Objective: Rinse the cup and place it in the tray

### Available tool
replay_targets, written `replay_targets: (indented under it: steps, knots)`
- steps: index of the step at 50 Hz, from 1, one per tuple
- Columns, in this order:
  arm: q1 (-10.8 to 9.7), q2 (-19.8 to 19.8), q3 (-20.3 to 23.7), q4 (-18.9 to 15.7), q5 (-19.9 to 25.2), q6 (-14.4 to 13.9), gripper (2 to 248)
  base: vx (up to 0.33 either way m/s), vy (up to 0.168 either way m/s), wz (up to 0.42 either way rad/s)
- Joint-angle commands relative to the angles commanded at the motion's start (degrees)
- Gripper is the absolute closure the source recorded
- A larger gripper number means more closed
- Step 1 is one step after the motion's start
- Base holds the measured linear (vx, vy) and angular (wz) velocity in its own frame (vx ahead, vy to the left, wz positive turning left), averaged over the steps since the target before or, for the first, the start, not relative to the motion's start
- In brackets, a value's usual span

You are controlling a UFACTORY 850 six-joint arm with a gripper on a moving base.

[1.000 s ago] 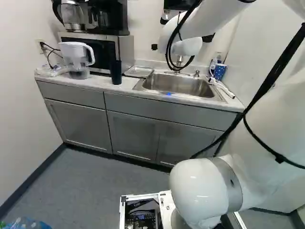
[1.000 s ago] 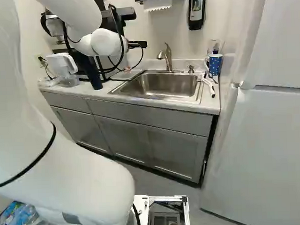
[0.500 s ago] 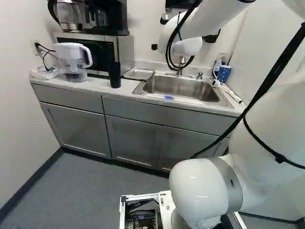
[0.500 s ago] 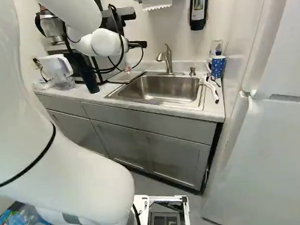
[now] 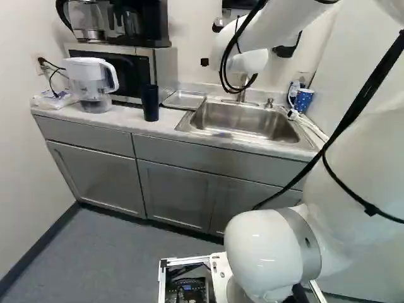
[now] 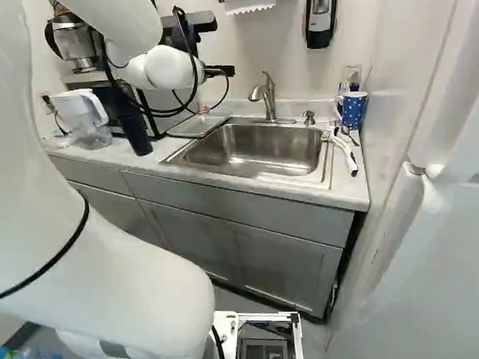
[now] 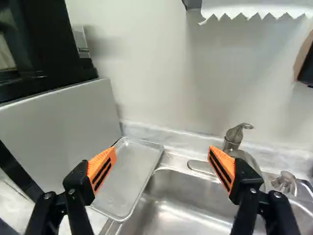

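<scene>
In the right base view part of my black gripper [image 6: 220,71] shows past the white wrist. The wrist view shows the gripper [image 7: 162,159] open, nothing between its orange pads, the metal tray [image 7: 132,171] beyond one finger and the faucet [image 7: 235,137] beyond the other. This shallow tray [image 5: 184,99] lies on the counter beside the sink [image 6: 254,147]. A tall dark cup [image 5: 150,103] stands upright near the tray, towards the pitcher. A blue dotted mug [image 6: 353,110] stands at the sink's other side. Neither cup appears in the wrist view.
A water pitcher [image 5: 93,82] stands before the microwave [image 5: 165,69], which carries a coffee maker [image 5: 140,22]. A white hose-like item [image 6: 346,151] lies beside the sink. The counter edge and cabinets [image 5: 183,189] are ahead; a white refrigerator [image 6: 434,274] stands close on the right.
The base has moved closer to the counter, so the cups, sink and refrigerator have shifted in the base views. Against its lowest joint my arm has kept its pose.
</scene>
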Motion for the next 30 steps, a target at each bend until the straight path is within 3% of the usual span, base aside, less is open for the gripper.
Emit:
replay_targets:
  steps: [18,30]
  knots:
    - [0.0,-0.36,-0.33,0.0,0.0,0.0,3,0.118,-0.001,0.004]
    - [0.0,-0.36,-0.33,0.0,0.0,0.0,3,0.014,0.001,0.001]
